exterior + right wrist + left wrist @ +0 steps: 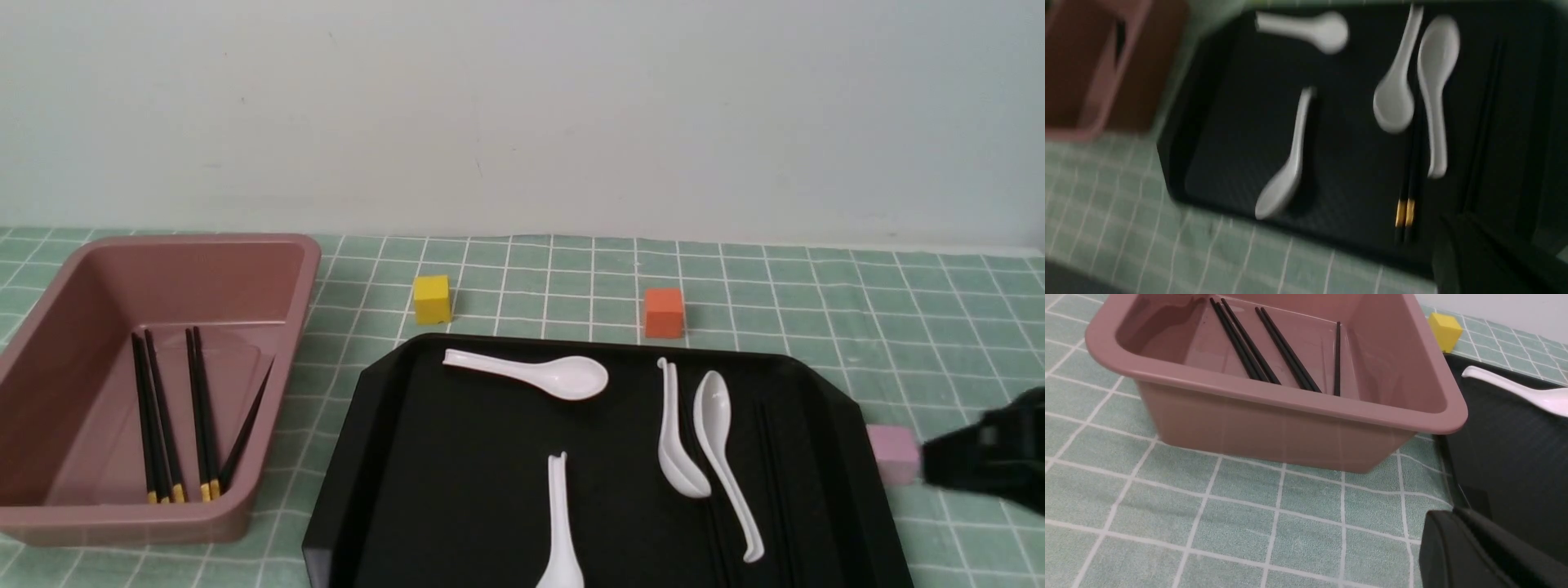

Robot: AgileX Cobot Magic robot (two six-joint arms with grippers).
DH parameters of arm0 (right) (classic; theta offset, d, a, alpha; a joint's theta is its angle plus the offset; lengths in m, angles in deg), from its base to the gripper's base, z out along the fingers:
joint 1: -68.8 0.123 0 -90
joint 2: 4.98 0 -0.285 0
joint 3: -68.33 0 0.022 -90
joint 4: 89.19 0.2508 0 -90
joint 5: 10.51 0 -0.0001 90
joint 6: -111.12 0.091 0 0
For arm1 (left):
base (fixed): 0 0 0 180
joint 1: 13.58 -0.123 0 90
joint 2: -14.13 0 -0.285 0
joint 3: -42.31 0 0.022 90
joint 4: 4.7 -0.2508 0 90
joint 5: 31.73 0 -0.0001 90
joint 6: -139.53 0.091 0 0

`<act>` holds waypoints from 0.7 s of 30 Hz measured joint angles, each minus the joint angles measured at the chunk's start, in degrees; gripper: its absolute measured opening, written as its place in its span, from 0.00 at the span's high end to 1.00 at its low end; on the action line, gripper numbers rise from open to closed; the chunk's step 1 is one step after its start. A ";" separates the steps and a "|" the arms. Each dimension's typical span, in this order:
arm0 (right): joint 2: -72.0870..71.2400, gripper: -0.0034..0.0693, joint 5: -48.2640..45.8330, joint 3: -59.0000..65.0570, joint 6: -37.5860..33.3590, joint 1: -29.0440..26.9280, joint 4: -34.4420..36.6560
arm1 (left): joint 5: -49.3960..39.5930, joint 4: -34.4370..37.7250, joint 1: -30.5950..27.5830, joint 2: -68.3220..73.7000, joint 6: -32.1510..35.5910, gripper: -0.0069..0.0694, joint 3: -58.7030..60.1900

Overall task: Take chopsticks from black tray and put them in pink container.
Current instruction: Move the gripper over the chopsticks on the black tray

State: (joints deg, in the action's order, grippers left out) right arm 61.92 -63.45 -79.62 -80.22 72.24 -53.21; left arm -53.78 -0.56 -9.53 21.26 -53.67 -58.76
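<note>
Black tray (490,506) nearest, white spoons (562,531) over chopsticks (718,539), left gripper (1447,547) pressed together, right gripper (1474,249) unclear

front camera faces wall (522,114); wrist cameras look down (both share tub (1274,416), tray (1347,163)).

Black, gold-banded chopsticks (200,408) lay in the pink container (277,408), left of frame; others lay in the black tray (490,457), lower right.

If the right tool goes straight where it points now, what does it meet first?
In the front view, the right tool seems to point at the small pink cube, but depth is unclear; it may pass above.
</note>
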 joint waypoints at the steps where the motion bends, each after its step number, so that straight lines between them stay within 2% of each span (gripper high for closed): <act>1: 3.74 0.93 -1.86 -0.28 -1.50 0.32 0.96 | 0.00 0.00 0.00 0.00 0.00 0.89 0.00; 4: 14.17 0.88 -3.38 -0.45 -5.60 3.43 2.81 | 0.05 0.00 0.00 0.00 0.00 0.89 0.00; 5: 18.63 0.84 -2.80 -0.70 -6.90 6.22 3.19 | 0.05 0.00 0.00 0.00 0.00 0.89 0.00; 8: 25.69 0.78 0.28 -2.17 -5.56 12.41 1.94 | 0.05 0.00 0.00 0.00 0.00 0.89 0.00; 11: 29.59 0.73 3.18 -4.51 0.79 16.71 -2.89 | 0.05 0.00 0.00 0.00 0.00 0.89 0.00; 12: 32.04 0.70 4.64 -6.60 7.05 19.48 -7.62 | 0.05 0.00 0.00 0.00 0.00 0.89 0.00; 16: 36.97 0.62 5.72 -11.41 24.55 25.58 -24.20 | 0.05 0.00 0.00 0.00 0.00 0.89 0.00; 21: 40.80 0.53 7.58 -13.35 37.82 30.77 -35.16 | 0.05 0.00 0.00 0.00 0.00 0.89 0.00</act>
State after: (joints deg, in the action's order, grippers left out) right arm 102.72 -55.87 -92.97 -42.40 103.01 -88.37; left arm -53.73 -0.56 -9.53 21.26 -53.67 -58.76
